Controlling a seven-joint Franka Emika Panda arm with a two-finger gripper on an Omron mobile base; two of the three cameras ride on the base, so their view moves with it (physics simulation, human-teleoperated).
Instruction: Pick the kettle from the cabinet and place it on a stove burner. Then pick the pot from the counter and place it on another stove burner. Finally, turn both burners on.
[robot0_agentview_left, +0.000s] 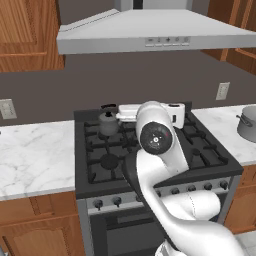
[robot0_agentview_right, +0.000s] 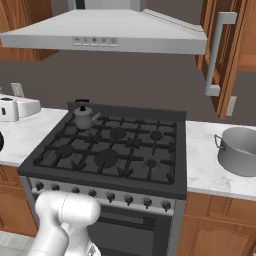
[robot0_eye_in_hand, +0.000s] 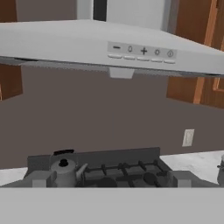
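A large wide grey steel stockpot sits on the white marble counter at the black range's three o'clock. Probably heavy, rigid and slick (grip a loop handle). The gripper's fingers stand open, holding nothing.

Grey range hood is mounted above range; row of small control buttons is seen on its front edge. Dark grey-brown wall is seen behind. White wall outlet is fixed on wall at right, second outlet plate at left. Brown wooden upper cupboards are placed at both sides of hood. Dark oven door is seen under knob row.
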